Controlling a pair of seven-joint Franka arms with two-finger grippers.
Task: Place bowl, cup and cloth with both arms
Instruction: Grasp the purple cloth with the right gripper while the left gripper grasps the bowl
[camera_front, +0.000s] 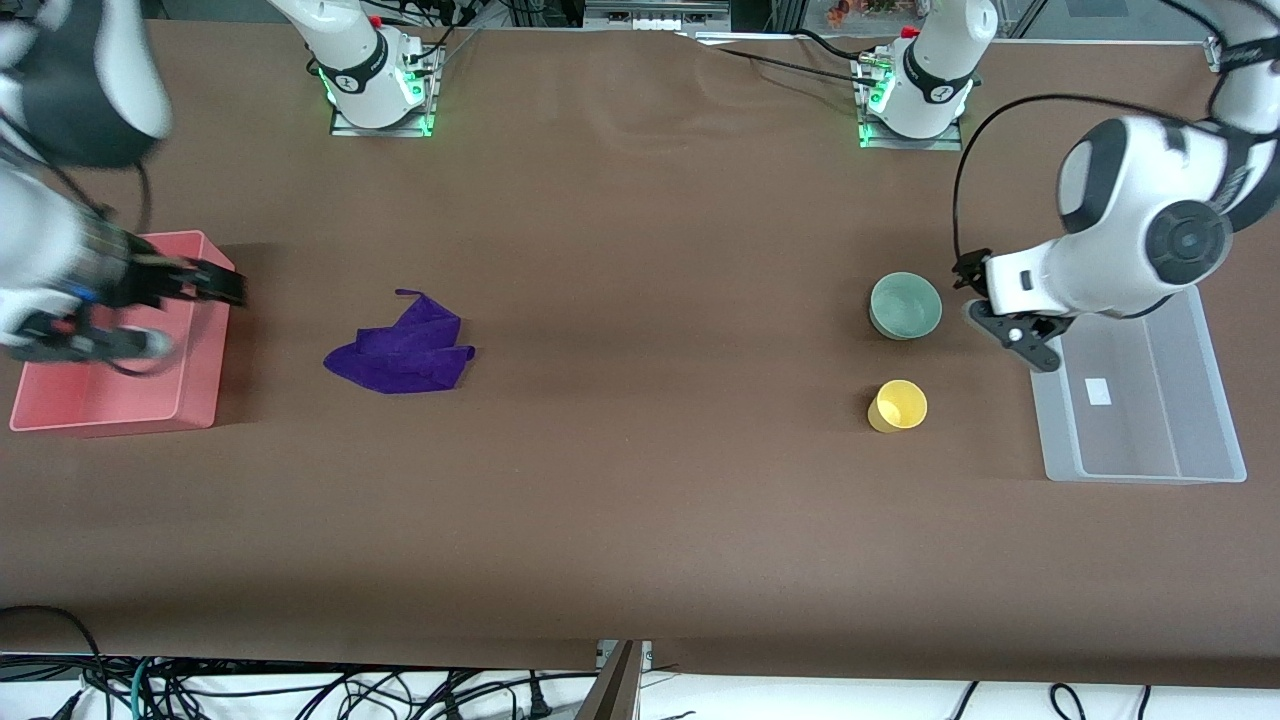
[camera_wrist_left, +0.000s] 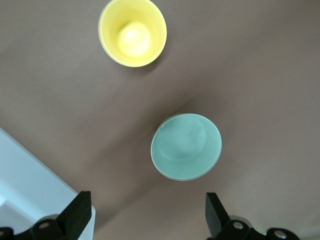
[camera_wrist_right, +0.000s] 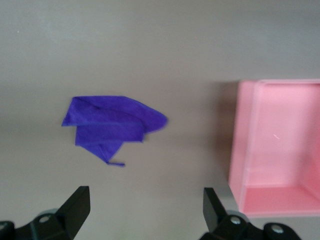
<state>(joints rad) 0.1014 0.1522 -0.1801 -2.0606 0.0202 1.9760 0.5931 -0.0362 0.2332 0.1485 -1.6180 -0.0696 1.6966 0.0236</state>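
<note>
Left gripper, fingers spread wide and holding nothing, over bare table between bowl and clear bin — bowl just beside it toward the right arm's end, upright, mouth up. Cup near the bowl, nearer the front camera, also upright. Likely the nearer arm for both; a short shift sideways, then down.

Right gripper, fingers wide apart and empty, above the pink bin edge — cloth crumpled flat some way off toward the left arm's end. Brown tabletop open all round.
</note>
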